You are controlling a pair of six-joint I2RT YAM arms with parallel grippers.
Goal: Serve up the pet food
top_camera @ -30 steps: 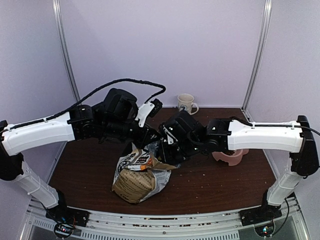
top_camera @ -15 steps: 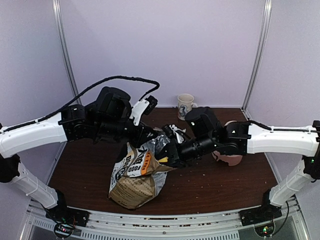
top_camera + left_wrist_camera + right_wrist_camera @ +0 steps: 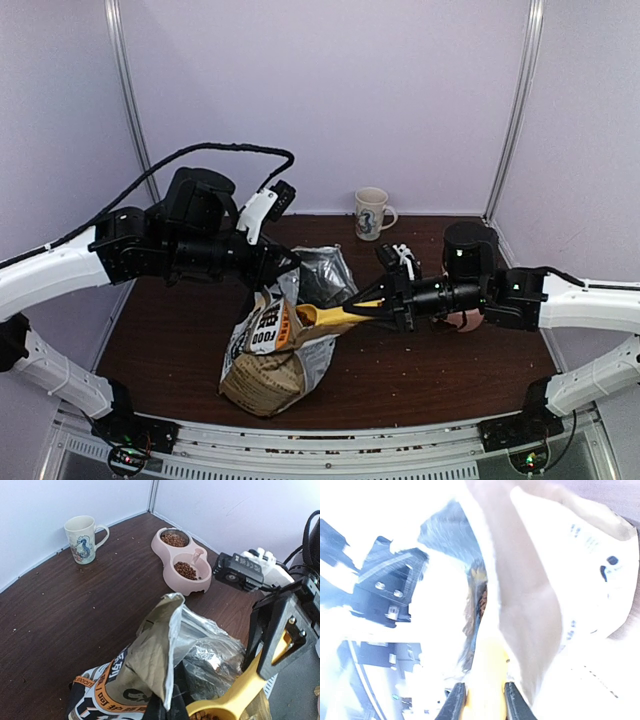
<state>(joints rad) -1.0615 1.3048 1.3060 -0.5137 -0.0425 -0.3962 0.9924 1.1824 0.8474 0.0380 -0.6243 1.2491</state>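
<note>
Pale lilac walls close in a dark brown wooden desk [image 3: 430, 370] dotted with crumbs, with a printed mug [image 3: 82, 539] at the back.

Serving looks partly done. The pink double bowl [image 3: 192, 587] holds pet food [image 3: 186, 571] in both of its 2 wells, and more is in the scoop [image 3: 235, 700] at the mouth of the bag [image 3: 265, 375]. What seems left is carrying this scoopful across to the bowl, which stands well apart from the bag.

The left pincer [image 3: 282, 278] is pinched tight on the bag's rim, holding the mouth up and open. The right pincer [image 3: 481, 700] grips the scoop's handle, its jaws narrow around it.

The bag is crumpled kraft paper with a shiny, creased foil lining. The scoop is smooth yellow plastic with a round cup, and the bowl is glossy with rounded edges. The food is small, dry, reddish-brown pellets.
</note>
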